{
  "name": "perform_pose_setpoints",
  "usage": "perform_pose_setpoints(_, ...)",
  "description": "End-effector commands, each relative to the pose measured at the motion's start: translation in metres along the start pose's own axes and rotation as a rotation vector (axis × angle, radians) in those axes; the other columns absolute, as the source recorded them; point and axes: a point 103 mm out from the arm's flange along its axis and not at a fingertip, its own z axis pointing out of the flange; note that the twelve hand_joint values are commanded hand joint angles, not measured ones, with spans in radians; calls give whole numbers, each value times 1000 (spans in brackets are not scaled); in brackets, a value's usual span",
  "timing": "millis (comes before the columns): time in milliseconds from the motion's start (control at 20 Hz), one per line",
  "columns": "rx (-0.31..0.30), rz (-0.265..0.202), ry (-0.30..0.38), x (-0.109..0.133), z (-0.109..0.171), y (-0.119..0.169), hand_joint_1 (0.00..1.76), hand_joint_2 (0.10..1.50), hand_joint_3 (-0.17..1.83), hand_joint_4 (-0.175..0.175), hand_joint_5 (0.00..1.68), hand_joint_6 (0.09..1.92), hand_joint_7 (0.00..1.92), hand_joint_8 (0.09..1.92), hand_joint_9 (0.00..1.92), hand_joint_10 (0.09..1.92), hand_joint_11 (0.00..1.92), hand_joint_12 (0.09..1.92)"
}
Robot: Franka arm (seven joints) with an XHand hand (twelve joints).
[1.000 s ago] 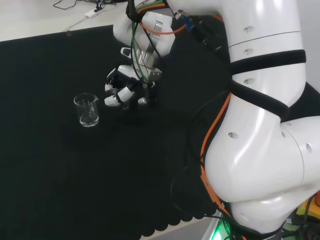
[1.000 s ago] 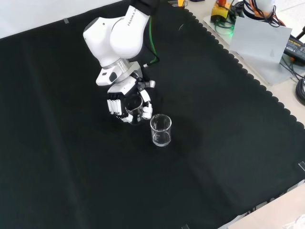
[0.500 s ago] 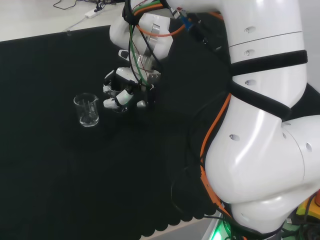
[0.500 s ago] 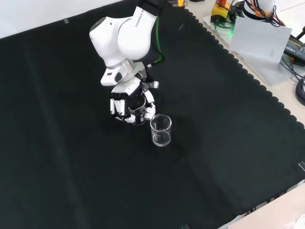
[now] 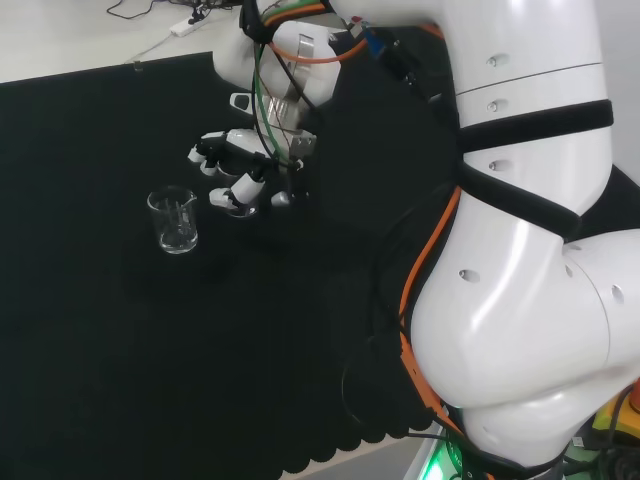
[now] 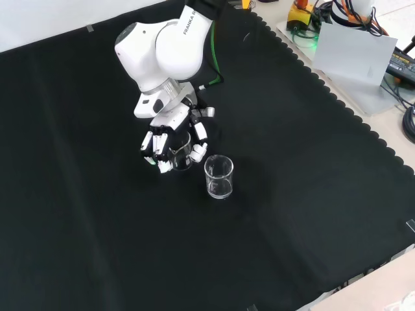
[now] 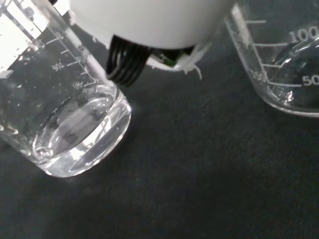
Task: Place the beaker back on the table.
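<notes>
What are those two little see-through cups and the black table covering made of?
Both beakers look like clear glass, though clear plastic can't be ruled out: they are see-through with glossy highlights, thick rounded bases and printed white scale marks in the wrist view. The table cover looks like matte black cloth: it has no shine, a fine weave up close and a scalloped edge.

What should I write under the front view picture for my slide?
Black and white robot hand opening around a clear glass beaker beside a second clear beaker on black cloth.

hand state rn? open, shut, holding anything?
Hand: open, fingers spread around the beaker that stands on the cloth, not curled on it.
</notes>
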Motion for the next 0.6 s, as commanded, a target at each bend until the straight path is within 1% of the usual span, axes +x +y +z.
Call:
perform_pose_setpoints(50,3,4,-14,6,-1,-3,1108,440,828,-67,385,586,680,717,717,636,182,1367)
perform_pose_setpoints(200,-1,8,-21,8,-5,-5,1096,447,809,-66,393,548,637,709,682,640,155,1373)
perform_pose_setpoints(400,-16,18,-23,9,-14,-9,1061,452,793,-63,384,460,460,694,514,697,27,1381)
perform_pose_setpoints(600,-26,27,-37,11,-27,-15,1031,453,779,-62,377,387,388,682,434,728,0,1336)
